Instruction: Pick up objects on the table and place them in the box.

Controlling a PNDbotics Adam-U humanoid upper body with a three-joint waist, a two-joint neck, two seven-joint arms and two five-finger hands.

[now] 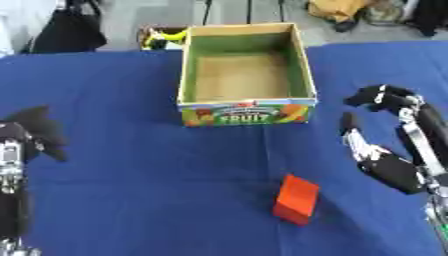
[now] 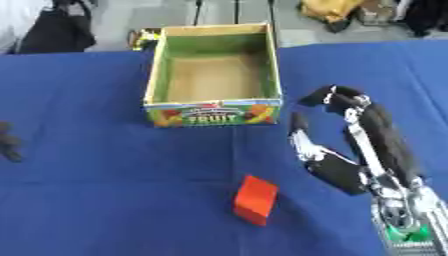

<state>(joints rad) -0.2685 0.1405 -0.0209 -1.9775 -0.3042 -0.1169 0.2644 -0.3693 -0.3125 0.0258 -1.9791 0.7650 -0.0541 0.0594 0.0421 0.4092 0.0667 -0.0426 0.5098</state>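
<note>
Red block [image 1: 296, 199] sits lower center on the blue table [image 1: 131, 175], well apart from the fruit box [image 1: 246, 75] at top center; box interior looks bare. Right hand [image 2: 337, 150] at right of frame, fingers spread with thumb apart, holding nothing, near block but not touching. Left hand [image 1: 31, 132] at left edge, fingers' state unclear.

I seem to be in a lab or workshop: my table [image 1: 131, 175] wears a blue cloth, with bags [image 1: 66, 30] and clutter on the grey floor beyond
</note>
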